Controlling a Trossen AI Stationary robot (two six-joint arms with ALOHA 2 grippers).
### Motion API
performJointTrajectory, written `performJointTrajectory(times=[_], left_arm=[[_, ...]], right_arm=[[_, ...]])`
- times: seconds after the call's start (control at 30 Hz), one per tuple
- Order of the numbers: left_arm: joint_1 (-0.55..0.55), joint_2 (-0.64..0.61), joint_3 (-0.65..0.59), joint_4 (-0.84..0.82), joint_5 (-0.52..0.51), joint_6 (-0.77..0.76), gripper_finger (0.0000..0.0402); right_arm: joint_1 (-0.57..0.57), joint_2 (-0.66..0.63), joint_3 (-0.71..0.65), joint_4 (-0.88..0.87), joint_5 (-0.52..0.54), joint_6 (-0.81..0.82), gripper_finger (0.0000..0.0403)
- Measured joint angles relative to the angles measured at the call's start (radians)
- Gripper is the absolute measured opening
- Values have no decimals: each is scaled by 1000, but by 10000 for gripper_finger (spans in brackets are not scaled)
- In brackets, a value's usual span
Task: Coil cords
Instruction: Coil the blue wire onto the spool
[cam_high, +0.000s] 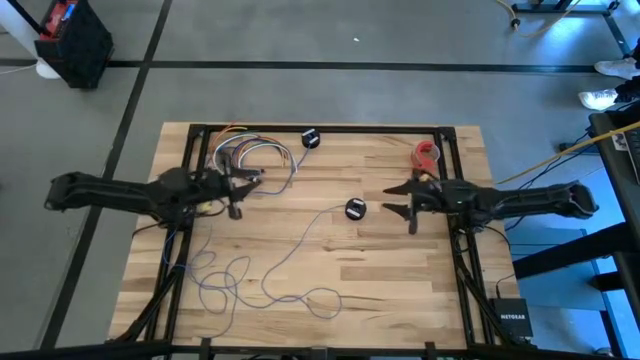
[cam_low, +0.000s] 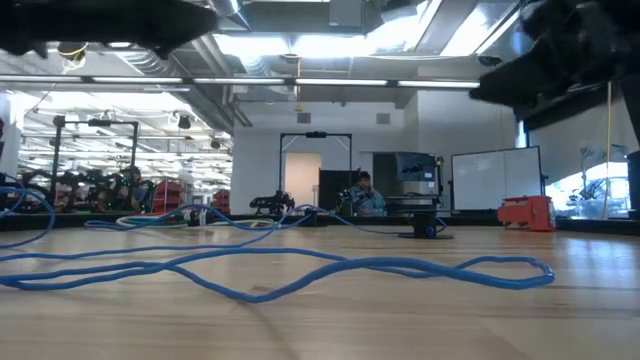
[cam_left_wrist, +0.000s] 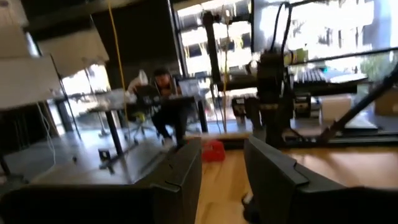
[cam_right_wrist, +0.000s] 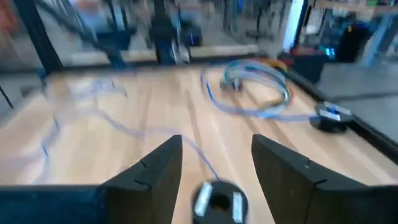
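Observation:
The cord, a thin bluish cable (cam_high: 290, 250), lies slack on the wooden table. Its loose loops (cam_high: 230, 285) lie near the front left, and its end is a small black puck (cam_high: 355, 209) resting flat at mid-table. In the low view the cable (cam_low: 300, 265) snakes across the boards. My right gripper (cam_high: 397, 200) hovers open just right of the puck, which shows below and between its fingers (cam_right_wrist: 217, 202). My left gripper (cam_high: 248, 190) stands open above the table's left part, beside the wire bundle and holding nothing (cam_left_wrist: 222, 180).
A bundle of multicoloured looped wires (cam_high: 255, 155) lies at the far left. A separate black disc (cam_high: 311, 139) sits near the far edge, and a red object (cam_high: 427, 153) at the far right. Bare boards lie at the front right (cam_high: 420, 280).

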Motion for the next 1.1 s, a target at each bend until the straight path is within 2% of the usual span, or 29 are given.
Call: performJointTrajectory(times=[0.13, 0.23, 0.33, 0.4, 0.57, 0.73, 0.87, 1.0, 1.1], left_arm=[[-9, 154, 49, -11, 0, -6, 114], [-17, 235, 76, 0, 0, -6, 114], [-20, 294, 83, -4, 1, -6, 114], [-23, 319, 83, -3, 0, -6, 114], [-22, 338, 83, 8, 1, 35, 114], [-22, 338, 83, 85, 0, 77, 114], [-22, 337, 83, 124, 0, 79, 114], [-22, 337, 83, 133, 0, 106, 114], [-22, 337, 83, 130, 0, 107, 114]], right_arm=[[25, 189, 52, -48, -12, -43, 198], [88, 340, 83, -77, 39, -107, 198], [160, 492, 106, -75, 151, -186, 198], [203, 585, 127, -72, 269, -251, 198], [260, 788, 185, -34, 499, -415, 198], [262, 928, 233, -10, 560, -501, 198], [262, 1008, 270, 13, 678, -518, 198], [262, 1050, 286, 46, 680, -531, 194], [262, 1060, 286, 68, 690, -533, 171]])
